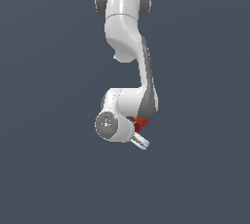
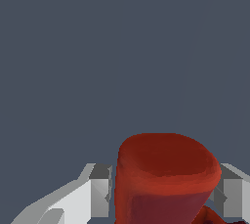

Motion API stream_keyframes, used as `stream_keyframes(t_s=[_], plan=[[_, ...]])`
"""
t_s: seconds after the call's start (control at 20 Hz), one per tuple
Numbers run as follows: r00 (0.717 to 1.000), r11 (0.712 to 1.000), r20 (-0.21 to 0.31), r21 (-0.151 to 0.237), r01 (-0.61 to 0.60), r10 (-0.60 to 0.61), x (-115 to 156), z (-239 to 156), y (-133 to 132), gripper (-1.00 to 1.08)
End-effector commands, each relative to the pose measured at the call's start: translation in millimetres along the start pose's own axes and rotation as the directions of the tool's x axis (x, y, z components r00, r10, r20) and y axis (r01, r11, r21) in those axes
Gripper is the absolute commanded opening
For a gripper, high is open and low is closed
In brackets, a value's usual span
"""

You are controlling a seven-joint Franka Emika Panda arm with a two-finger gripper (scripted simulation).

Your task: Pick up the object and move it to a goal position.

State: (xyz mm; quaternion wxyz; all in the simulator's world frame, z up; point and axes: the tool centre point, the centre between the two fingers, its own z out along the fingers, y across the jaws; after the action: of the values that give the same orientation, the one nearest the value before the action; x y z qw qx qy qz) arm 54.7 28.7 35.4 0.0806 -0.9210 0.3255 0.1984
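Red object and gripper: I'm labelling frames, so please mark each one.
Red object (image 2: 166,169): wrist view, on its rounded upper body.
Gripper (image 2: 166,191): wrist view, midway between the fingertips.
Gripper (image 1: 142,142): exterior view, at the fingertips.

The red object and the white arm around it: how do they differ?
The red object is small and rounded; the white arm is far larger and jointed. The object is one colour here, while the arm carries dark grey patches. The object sits between the gripper fingers; the arm stretches away above it. Both look smooth.
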Motion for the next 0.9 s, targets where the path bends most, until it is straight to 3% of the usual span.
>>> stream_keyframes(t_s=[0.0,0.85], plan=[[1.000,1.000,-0.003,0.002,-0.001,0.001,-3.8,-10.9,5.1,-1.00],[1.000,1.000,-0.002,0.003,-0.002,0.002,-67.4,-132.3,69.7,-1.00]])
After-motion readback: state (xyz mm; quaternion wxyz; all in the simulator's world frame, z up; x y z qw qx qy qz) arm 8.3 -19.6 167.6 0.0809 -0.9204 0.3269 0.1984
